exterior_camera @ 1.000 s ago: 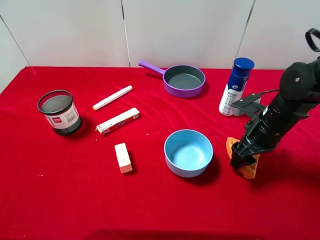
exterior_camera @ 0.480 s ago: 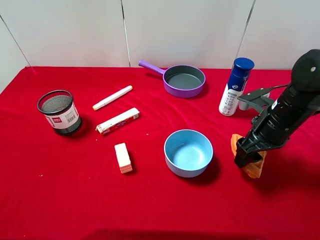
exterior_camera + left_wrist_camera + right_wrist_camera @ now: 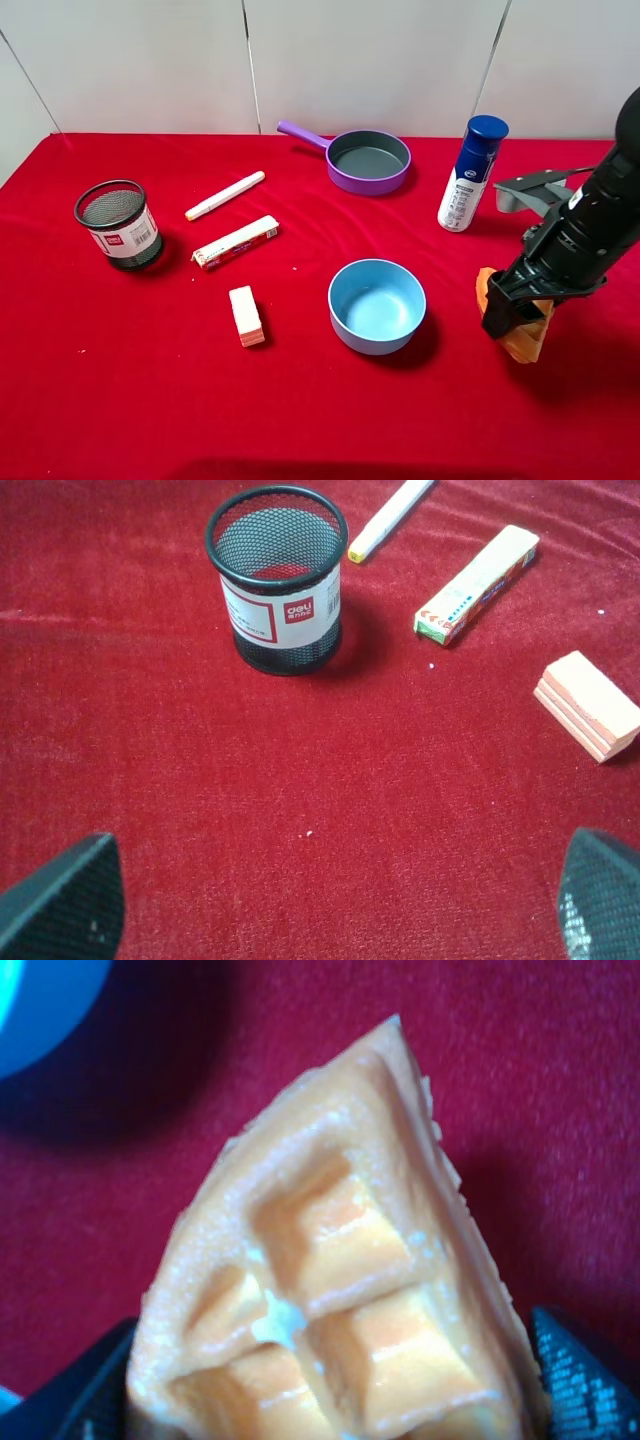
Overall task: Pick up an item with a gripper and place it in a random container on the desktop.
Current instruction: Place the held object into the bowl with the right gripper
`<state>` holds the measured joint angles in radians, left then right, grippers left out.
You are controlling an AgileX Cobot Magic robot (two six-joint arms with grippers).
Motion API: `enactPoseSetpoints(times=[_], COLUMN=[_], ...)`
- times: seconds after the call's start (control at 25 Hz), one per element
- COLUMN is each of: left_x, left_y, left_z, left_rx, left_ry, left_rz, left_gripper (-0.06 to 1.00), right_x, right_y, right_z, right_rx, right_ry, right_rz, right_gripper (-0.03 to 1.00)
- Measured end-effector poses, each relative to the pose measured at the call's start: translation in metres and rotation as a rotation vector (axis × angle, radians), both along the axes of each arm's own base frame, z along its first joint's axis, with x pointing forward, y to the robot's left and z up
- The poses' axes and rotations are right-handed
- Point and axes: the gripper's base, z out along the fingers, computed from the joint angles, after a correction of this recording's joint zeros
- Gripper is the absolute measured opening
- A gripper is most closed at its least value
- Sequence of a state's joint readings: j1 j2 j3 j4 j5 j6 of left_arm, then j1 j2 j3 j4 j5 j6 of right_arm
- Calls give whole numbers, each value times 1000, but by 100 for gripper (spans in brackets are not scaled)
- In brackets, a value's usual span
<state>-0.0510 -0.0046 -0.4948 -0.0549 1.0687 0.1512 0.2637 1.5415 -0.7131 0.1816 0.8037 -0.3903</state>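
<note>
The orange-brown waffle wedge point(image 3: 527, 341) is held in my right gripper point(image 3: 510, 314), to the right of the light blue bowl point(image 3: 377, 305) on the red desktop point(image 3: 150, 400). The gripper is shut on it, and it hangs at or just above the cloth. In the right wrist view the waffle point(image 3: 340, 1280) fills the frame between the black fingers point(image 3: 575, 1375), and the bowl's rim point(image 3: 35, 1000) shows at a corner. My left gripper point(image 3: 330, 910) is open and empty over bare cloth; it is out of the high view.
A purple pan point(image 3: 370, 160) and a blue-capped white bottle point(image 3: 470, 175) stand at the back. A black mesh cup point(image 3: 118, 225), a white marker point(image 3: 225, 195), a wrapped candy bar point(image 3: 236, 242) and a pale block point(image 3: 246, 315) lie at the left.
My right gripper has moved rightward, away from the bowl, carrying the waffle with it. Nothing else has moved.
</note>
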Motion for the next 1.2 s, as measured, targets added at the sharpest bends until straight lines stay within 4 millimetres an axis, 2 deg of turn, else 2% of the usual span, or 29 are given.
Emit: enactPoseSetpoints(times=[0.52, 0.76, 1.0, 1.2], left_x=[0, 0, 0, 0], left_y=[0, 0, 0, 0], left_z=[0, 0, 0, 0], left_rx=[0, 0, 0, 0], left_ry=[0, 0, 0, 0], left_rz=[0, 0, 0, 0], left_gripper=[85, 85, 85, 85], right_x=[-18, -9, -1, -4], right_y=[-1, 3, 6, 24], right_z=[37, 66, 85, 93], right_rx=[27, 39, 58, 47], right_ry=[54, 74, 67, 47], right_rz=[-131, -184, -225, -179], right_gripper=[53, 53, 53, 53])
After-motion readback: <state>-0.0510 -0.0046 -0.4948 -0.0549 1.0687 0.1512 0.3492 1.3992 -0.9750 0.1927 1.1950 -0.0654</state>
